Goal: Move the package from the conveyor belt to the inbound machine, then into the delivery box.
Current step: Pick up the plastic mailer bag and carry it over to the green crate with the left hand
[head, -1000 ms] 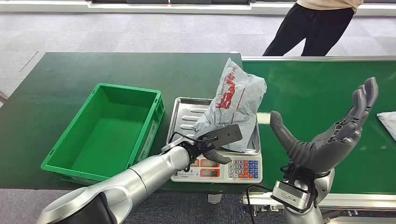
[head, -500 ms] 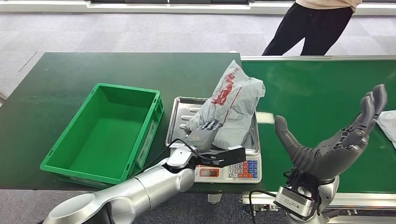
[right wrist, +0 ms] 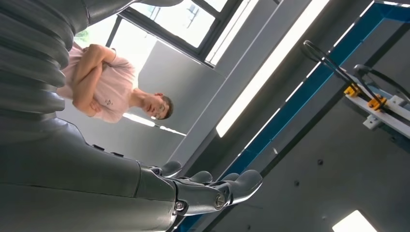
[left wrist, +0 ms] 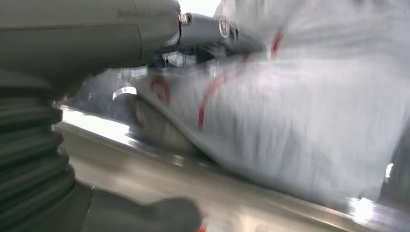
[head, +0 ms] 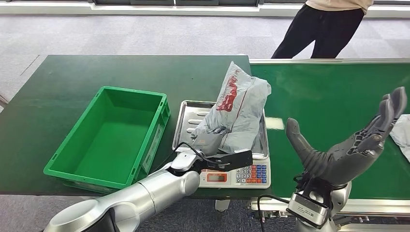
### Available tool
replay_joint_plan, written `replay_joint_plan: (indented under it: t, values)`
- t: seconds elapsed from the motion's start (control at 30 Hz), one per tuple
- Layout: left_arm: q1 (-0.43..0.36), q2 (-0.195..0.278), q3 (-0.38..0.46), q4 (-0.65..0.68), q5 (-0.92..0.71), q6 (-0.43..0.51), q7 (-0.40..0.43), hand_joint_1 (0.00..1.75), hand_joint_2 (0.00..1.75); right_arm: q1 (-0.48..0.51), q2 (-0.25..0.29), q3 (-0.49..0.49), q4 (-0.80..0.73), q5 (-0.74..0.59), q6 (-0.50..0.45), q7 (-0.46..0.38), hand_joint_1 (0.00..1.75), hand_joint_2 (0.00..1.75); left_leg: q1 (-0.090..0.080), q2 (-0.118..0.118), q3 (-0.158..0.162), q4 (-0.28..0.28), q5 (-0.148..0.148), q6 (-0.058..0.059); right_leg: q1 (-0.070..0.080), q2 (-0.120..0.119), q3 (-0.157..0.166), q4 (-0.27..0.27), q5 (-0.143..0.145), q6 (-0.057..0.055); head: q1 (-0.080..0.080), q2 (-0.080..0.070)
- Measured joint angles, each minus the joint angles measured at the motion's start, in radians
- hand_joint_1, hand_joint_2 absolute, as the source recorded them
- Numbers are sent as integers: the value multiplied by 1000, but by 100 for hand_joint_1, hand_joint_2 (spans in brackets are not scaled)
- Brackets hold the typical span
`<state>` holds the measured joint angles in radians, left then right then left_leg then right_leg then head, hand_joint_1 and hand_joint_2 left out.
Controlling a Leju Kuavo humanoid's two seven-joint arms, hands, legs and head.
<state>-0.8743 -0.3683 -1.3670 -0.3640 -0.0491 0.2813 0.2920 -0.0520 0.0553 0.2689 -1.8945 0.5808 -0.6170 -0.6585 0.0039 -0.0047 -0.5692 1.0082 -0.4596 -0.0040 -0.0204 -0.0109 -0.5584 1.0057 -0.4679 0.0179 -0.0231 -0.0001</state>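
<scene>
Package (head: 240,112) lying on scale tray (head: 190,119)

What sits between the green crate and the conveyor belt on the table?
In the head view, the scale with its steel tray stands between the green crate and the conveyor belt. The grey package lies on the tray, with the left hand against it.

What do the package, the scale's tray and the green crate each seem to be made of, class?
Package: thin grey plastic film, slightly glossy; it crumples and creases. Scale's tray: probably stainless steel; bright, reflective, with pressed ribs. Green crate: likely rigid moulded plastic; uniform colour, matte, thick rim.
</scene>
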Motion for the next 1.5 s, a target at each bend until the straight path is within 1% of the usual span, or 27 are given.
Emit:
replay_joint_plan:
  t: [0.27, 0.83, 1.0, 1.23, 1.4, 1.5]
  values:
    - [3, 0, 27, 9, 34, -40, -26, 0, 175, -7, 0, 0, 6, -9, -6, -6, 0, 175, 0, 0, -1, 0, 0, 0, 0, 0, -1, 0, 0, 0, 0, 0]
    - [3, 0, 43, 12, 38, -46, -30, 0, 175, -16, 0, 0, 14, -11, -6, -6, 0, 175, 0, 0, -2, 0, 0, 0, 0, 0, -2, 0, 0, 0, 0, 0]
    - [-4, 0, 53, 17, 70, -79, -43, 0, 175, -23, 0, 0, 17, -19, -6, -8, 0, 175, 0, 0, -2, 0, 0, 0, 0, 0, -1, 0, 0, 0, 0, 0]
    - [-33, 3, 141, 30, 234, -208, -137, 0, 175, -36, 0, 0, 27, -26, -17, -10, 0, 175, 0, -2, -1, 0, 1, 1, 0, -3, 0, 0, 0, 0, 0, 0]
    - [-47, 5, 201, 34, 316, -251, -177, 0, 175, -38, -2, 0, 30, -24, -25, -4, 0, 175, 0, -2, -2, 0, 2, 1, 0, -3, -1, 0, 1, 0, 0, 0]
    - [-50, 5, 222, 34, 345, -257, -192, 0, 175, -38, -9, 0, 32, -27, -36, -1, 0, 175, -1, -2, -3, 0, 2, 1, 0, -3, -2, 0, 1, 0, 0, 0]
